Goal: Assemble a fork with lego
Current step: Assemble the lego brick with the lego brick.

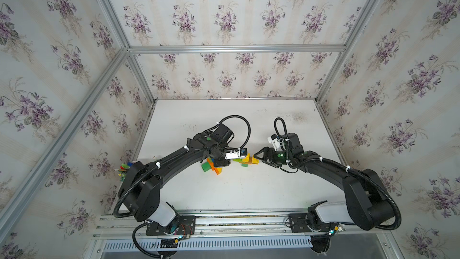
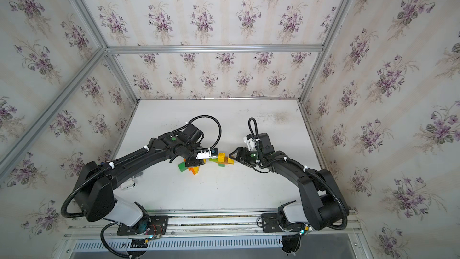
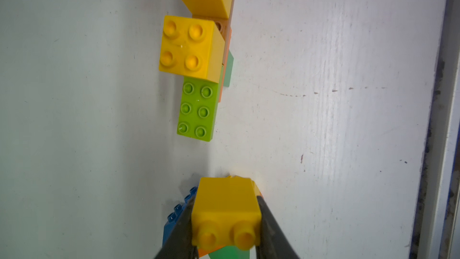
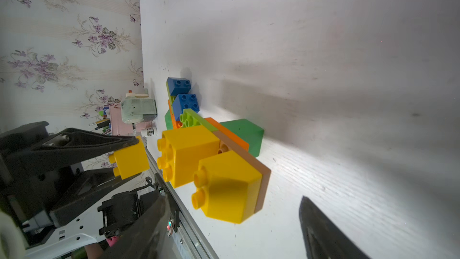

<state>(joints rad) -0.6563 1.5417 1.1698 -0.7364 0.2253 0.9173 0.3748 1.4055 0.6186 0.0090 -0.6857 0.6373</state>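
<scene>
Tine placement, seemingly: left end effector clamps a yellow brick; right end effector stands wide, empty. Next move should seat it squarely on the assembly.

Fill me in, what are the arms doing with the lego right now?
The left pincer is shut on a single yellow brick, held near the partial build on the table. That build has two yellow bricks on a brown plate, joined to orange and green pieces. The right pincer is open beside the build's yellow end, gripping nothing. More loose bricks lie under the left arm.
</scene>
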